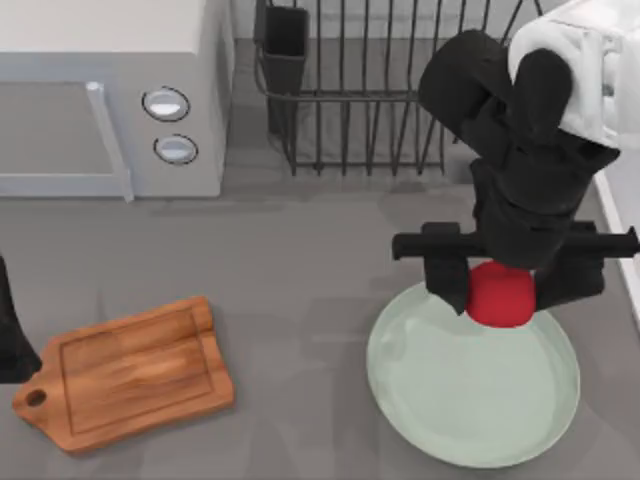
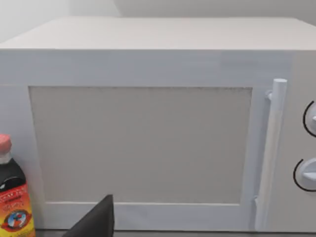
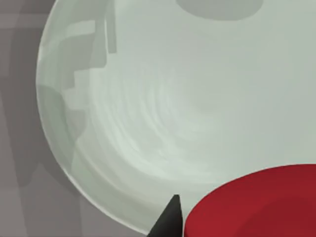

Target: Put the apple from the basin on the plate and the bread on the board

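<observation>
My right gripper (image 1: 505, 288) is shut on the red apple (image 1: 500, 297), with one dark finger on each side of it. It holds the apple over the far edge of the pale green plate (image 1: 470, 400). In the right wrist view the apple (image 3: 261, 207) sits close beside a dark fingertip (image 3: 168, 223), above the plate (image 3: 173, 98). The wooden board (image 1: 130, 375) lies bare at the front left. A white rim of the basin (image 1: 622, 250) runs along the right edge. The bread is out of view. My left arm (image 1: 10, 335) is parked at the left edge.
A white microwave (image 1: 110, 90) stands at the back left, seen close up in the left wrist view (image 2: 148, 123) with a dark sauce bottle (image 2: 12, 197) beside it. A black wire dish rack (image 1: 370, 90) stands at the back centre. Grey tabletop lies between board and plate.
</observation>
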